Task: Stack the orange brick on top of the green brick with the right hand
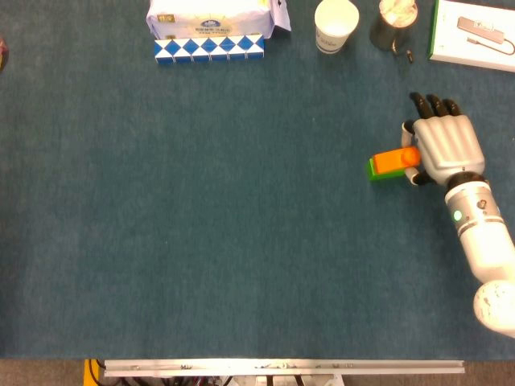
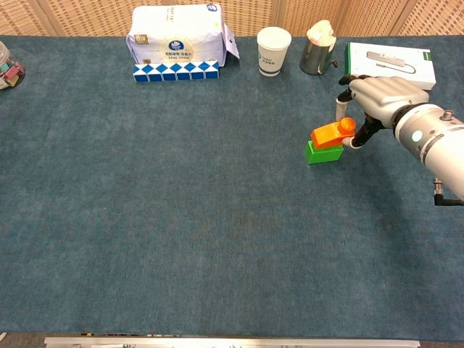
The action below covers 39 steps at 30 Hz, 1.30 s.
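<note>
The orange brick (image 1: 393, 161) (image 2: 328, 135) lies on top of the green brick (image 1: 376, 170) (image 2: 320, 152), tilted a little with its right end higher. My right hand (image 1: 442, 146) (image 2: 377, 94) is at the orange brick's right end and pinches it between thumb and a finger. The green brick stands on the blue cloth right of centre. My left hand shows in neither view.
Along the far edge stand a white bag (image 2: 176, 35) with a blue-and-white checkered strip (image 2: 175, 70), a paper cup (image 2: 273, 50), a metal cup (image 2: 317, 54) and a white box (image 2: 391, 61). A jar (image 2: 7, 67) sits at the far left.
</note>
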Each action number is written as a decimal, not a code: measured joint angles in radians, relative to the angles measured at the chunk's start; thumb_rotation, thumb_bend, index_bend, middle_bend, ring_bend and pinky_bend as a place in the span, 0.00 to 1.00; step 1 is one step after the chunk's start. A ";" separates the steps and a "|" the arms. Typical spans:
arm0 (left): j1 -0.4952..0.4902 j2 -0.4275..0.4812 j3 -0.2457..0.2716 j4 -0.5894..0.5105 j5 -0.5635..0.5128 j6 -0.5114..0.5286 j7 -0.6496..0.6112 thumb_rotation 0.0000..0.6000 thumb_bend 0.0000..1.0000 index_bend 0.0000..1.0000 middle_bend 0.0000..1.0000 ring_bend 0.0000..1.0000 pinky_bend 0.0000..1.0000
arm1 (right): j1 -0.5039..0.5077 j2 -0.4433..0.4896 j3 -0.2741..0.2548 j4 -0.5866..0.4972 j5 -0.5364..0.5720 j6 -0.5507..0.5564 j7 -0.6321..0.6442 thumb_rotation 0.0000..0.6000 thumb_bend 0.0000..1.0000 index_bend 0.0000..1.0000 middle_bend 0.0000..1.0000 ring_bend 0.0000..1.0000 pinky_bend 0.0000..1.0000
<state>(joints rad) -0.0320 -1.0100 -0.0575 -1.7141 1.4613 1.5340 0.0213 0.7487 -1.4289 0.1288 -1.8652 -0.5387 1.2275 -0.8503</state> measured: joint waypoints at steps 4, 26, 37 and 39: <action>0.000 -0.001 0.001 0.001 0.001 0.000 0.000 1.00 0.10 0.46 0.44 0.26 0.19 | 0.005 0.002 0.003 -0.003 0.023 -0.002 0.001 1.00 0.28 0.56 0.08 0.00 0.09; 0.003 0.006 -0.002 -0.001 0.001 0.008 -0.006 1.00 0.10 0.46 0.44 0.26 0.19 | 0.059 -0.012 -0.007 0.016 0.095 -0.019 -0.035 1.00 0.28 0.56 0.08 0.00 0.09; 0.006 0.009 -0.003 -0.003 0.001 0.013 -0.012 1.00 0.10 0.46 0.44 0.26 0.19 | 0.076 -0.030 -0.017 0.044 0.116 -0.013 -0.050 1.00 0.28 0.56 0.08 0.00 0.09; 0.006 0.009 -0.004 -0.003 0.001 0.013 -0.012 1.00 0.10 0.46 0.44 0.26 0.19 | 0.076 -0.032 -0.020 0.049 0.117 -0.013 -0.049 1.00 0.28 0.56 0.08 0.00 0.09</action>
<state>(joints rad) -0.0258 -1.0006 -0.0613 -1.7171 1.4627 1.5473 0.0097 0.8248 -1.4610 0.1086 -1.8162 -0.4218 1.2144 -0.8996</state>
